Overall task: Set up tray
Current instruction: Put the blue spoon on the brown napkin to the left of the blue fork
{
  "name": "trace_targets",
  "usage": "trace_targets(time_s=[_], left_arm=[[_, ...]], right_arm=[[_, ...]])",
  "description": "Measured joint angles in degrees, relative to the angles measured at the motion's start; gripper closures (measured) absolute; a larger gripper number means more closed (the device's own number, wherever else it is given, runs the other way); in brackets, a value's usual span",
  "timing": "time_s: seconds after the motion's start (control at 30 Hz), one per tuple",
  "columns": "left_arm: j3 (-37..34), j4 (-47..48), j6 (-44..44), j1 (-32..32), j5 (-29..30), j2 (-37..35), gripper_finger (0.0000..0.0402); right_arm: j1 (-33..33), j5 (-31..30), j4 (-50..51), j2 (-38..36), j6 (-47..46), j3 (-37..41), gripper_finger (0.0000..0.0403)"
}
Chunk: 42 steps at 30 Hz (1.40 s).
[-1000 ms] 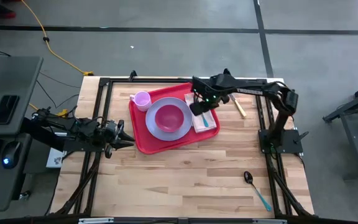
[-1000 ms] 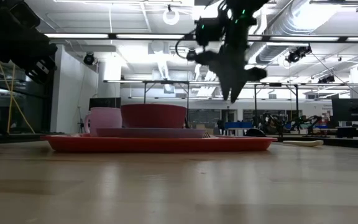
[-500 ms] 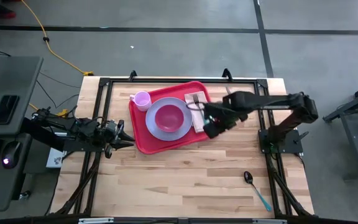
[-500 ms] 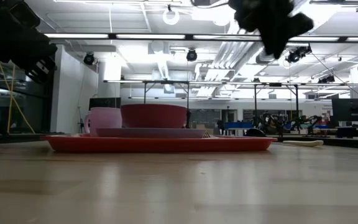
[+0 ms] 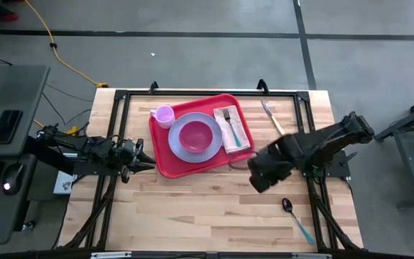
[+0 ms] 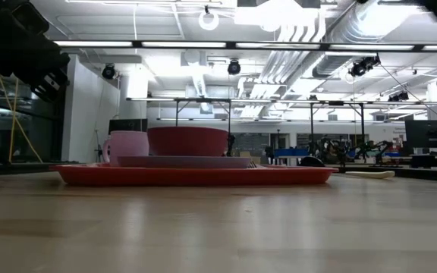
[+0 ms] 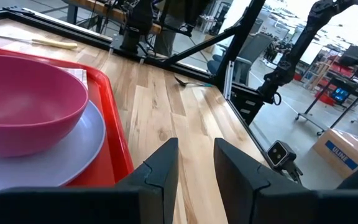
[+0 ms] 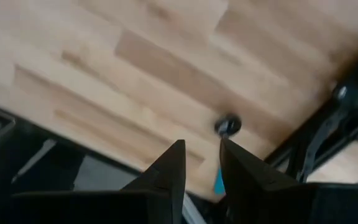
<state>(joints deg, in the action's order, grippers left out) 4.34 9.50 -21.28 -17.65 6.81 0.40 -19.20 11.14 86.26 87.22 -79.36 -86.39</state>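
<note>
High view, tray (image 5: 165, 160) between both arms' jaws

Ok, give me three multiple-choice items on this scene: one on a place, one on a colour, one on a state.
1. Where does the spoon lie?
A. on the tray
B. on the bare table, near the right arm's base
C. in the bowl

2. What colour is the tray?
A. red
B. blue
C. white

3. What is the right gripper holding?
A. the cup
B. the fork
C. nothing

Answers:
1. B, the high view shows it on the wood, far from the tray.
2. A, its rim shows red around the plate.
3. C, its fingers stand slightly apart over the table with nothing between them in the right wrist view.
</note>
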Motion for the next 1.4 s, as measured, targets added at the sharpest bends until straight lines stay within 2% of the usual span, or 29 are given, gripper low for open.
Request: trace_targets(time_s=[0.4,0.6,0.83,1.07,1.4], left_arm=[[0.0,0.0,0.0,0.0,0.0,0.0,0.0268],[0.0,0.0,0.0,0.0,0.1,0.0,0.0268],[0.0,0.0,-0.2,0.0,0.1,0.0,0.0268],[0.0,0.0,-1.8,0.0,0.1,0.0,0.0268],[0.0,0.0,-3.3,0.0,0.1,0.0,0.0268]], right_arm=[[-16.6,1.1,-1.1,0.1,-18.5,0.7,0.0324],[-22.7,6.0,-14.2,0.2,-26.0,9.0,0.0324],[-24.6,10.2,-27.5,0.2,-30.2,21.8,0.0324],[-24.6,13.9,-36.2,0.2,-31.4,32.1,0.0324],[-24.8,13.9,-40.8,0.2,-30.7,38.4,0.0324]])
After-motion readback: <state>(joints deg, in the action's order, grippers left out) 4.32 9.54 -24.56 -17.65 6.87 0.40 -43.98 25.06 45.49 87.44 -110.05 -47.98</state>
